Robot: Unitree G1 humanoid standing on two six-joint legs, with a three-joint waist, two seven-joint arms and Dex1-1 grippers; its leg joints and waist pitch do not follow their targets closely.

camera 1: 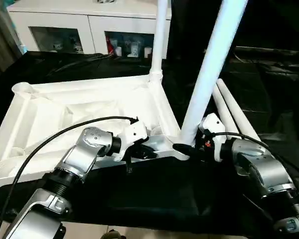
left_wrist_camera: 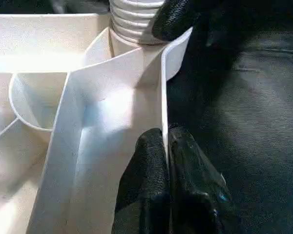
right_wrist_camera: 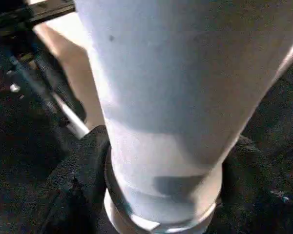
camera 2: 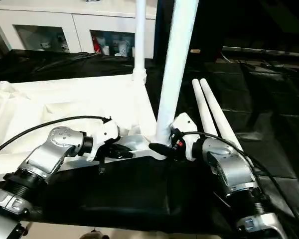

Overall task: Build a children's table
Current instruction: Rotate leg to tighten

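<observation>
Left pincer (camera 1: 148, 151) pinches the ribbed white tabletop's (camera 1: 65, 112) rim; right pincer (camera 1: 187, 148) clasps an upright tubular leg (camera 1: 209, 69).

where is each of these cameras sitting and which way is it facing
Left and right eye views: head camera, looking forward and down at the upturned tabletop over both silver forearms.
Left wrist view: looks along the left end effector, shut on the tabletop's rim.
Right wrist view: looks along the right end effector, fingers either side of the near leg.
Shared: both wrist views show that leg's base.

No legible text, labels or numbers anywhere.
</observation>
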